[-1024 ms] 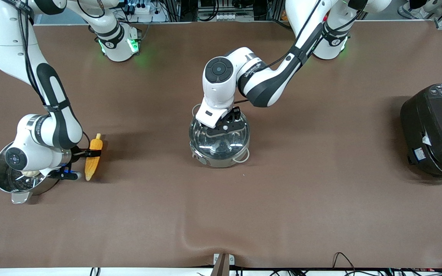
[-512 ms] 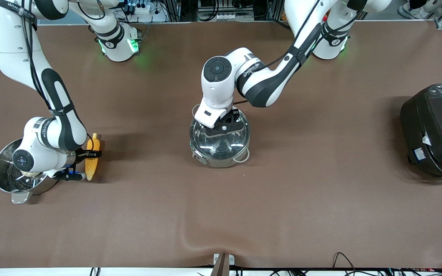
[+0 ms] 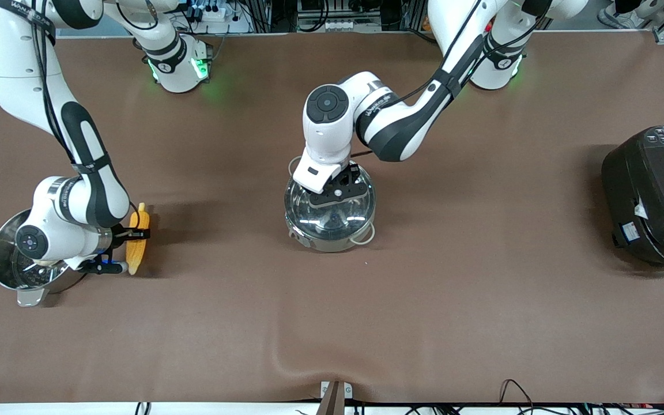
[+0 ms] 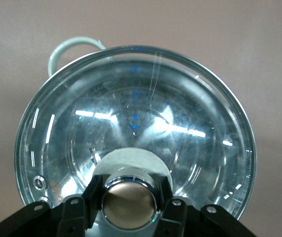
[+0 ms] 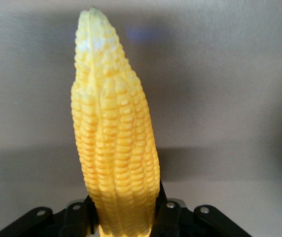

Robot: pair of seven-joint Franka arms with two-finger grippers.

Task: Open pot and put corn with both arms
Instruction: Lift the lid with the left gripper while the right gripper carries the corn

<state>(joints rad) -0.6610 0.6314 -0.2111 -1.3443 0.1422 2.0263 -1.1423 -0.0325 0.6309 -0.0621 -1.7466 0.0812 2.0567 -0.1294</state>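
Observation:
The shiny steel pot (image 3: 332, 241) stands mid-table with its glass lid (image 3: 332, 214) on it. My left gripper (image 3: 338, 192) is over the lid, shut on the lid's metal knob (image 4: 128, 203). In the left wrist view my left gripper (image 4: 129, 210) has a finger pressed on each side of the knob. The yellow corn (image 3: 138, 245) is at the right arm's end of the table, low at the tabletop. My right gripper (image 3: 130, 251) is shut on it. The right wrist view shows the corn (image 5: 114, 148) pointing away from my right gripper (image 5: 126, 219), clamped near its thick end.
A steel steamer pot (image 3: 0, 271) with a white bun (image 3: 44, 262) in it stands beside the corn, under the right wrist. A big black rice cooker (image 3: 655, 196) stands at the left arm's end. The brown cloth has a wrinkle (image 3: 286, 357) near the front edge.
My right wrist has shifted a little and the corn has moved slightly toward the steamer pot with it. My left gripper's fingers have closed in on the lid knob; the lid stays on the pot.

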